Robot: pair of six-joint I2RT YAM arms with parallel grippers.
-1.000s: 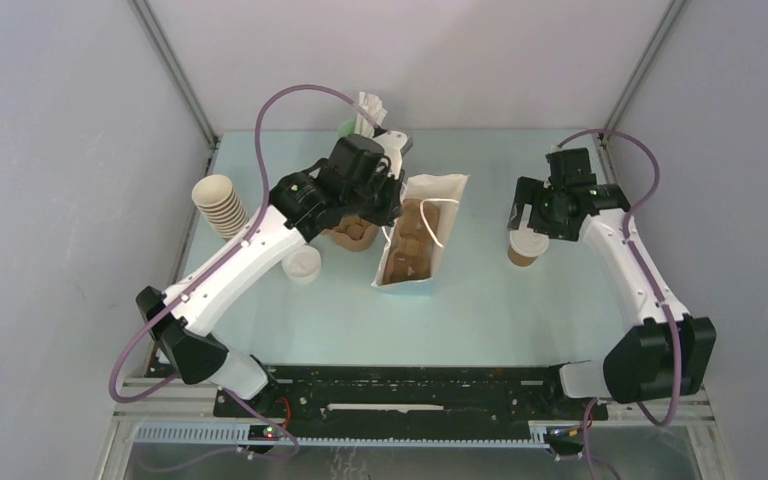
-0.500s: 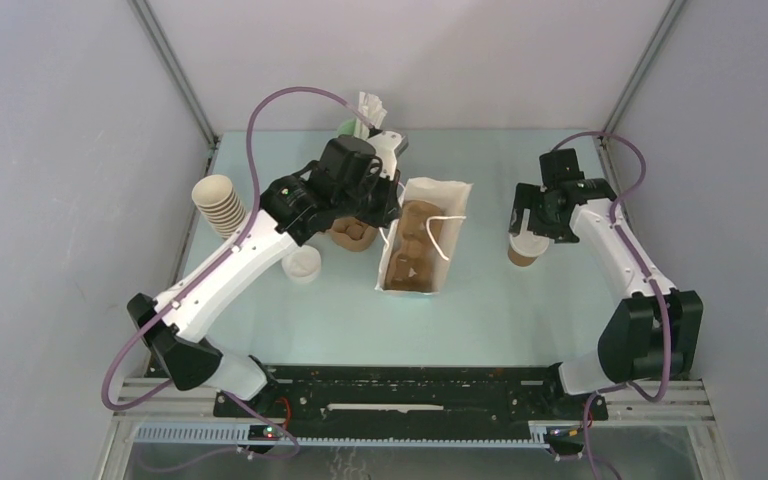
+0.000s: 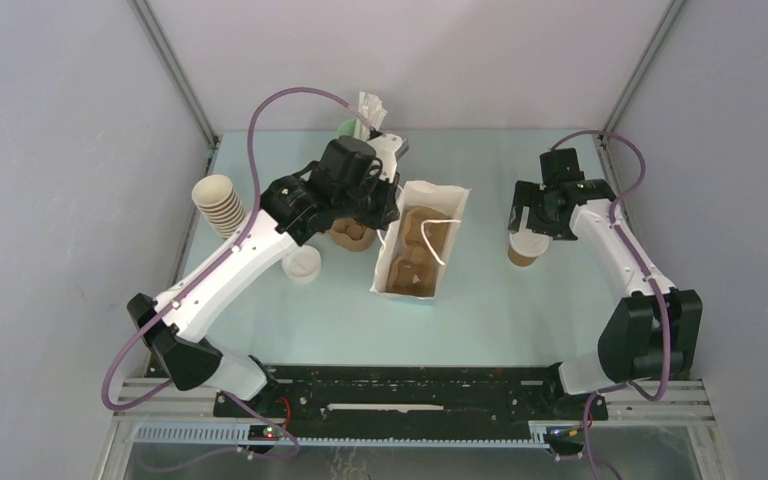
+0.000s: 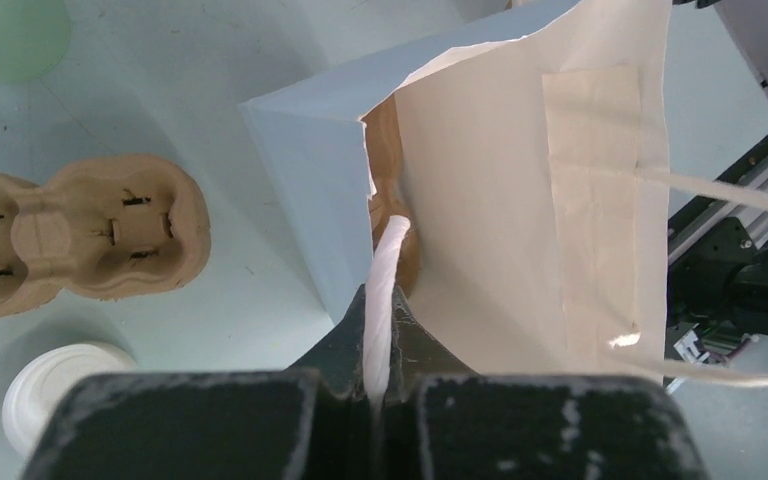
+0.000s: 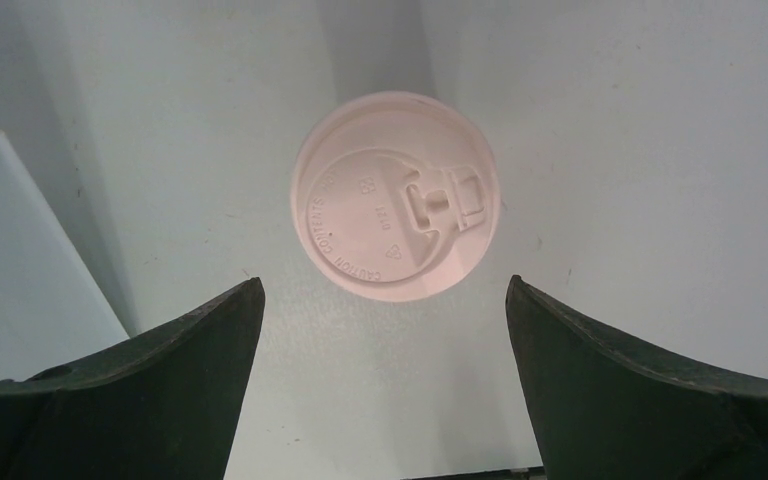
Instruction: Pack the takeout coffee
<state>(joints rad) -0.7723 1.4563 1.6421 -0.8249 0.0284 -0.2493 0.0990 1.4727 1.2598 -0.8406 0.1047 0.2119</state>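
Nearest you, the white paper bag point(image 4: 520, 180) stands open at the middle of the table point(image 3: 500, 310), and the left gripper point(image 4: 380, 385) has its fingers pressed together on the bag's twisted white handle point(image 4: 382, 290). To the right of the bag and apart from it, the takeout coffee point(image 3: 525, 250) stands upright on the table with its white lid on. Above the coffee, the right gripper point(image 5: 382, 290) hangs with its fingers spread wide on either side of the lid, clear of the cup.

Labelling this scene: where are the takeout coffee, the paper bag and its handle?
takeout coffee point(image 5: 397, 197), right wrist view, lid centre.
paper bag point(image 4: 480, 200), left wrist view, inner wall.
bag handle point(image 4: 384, 290), left wrist view, twisted cord.
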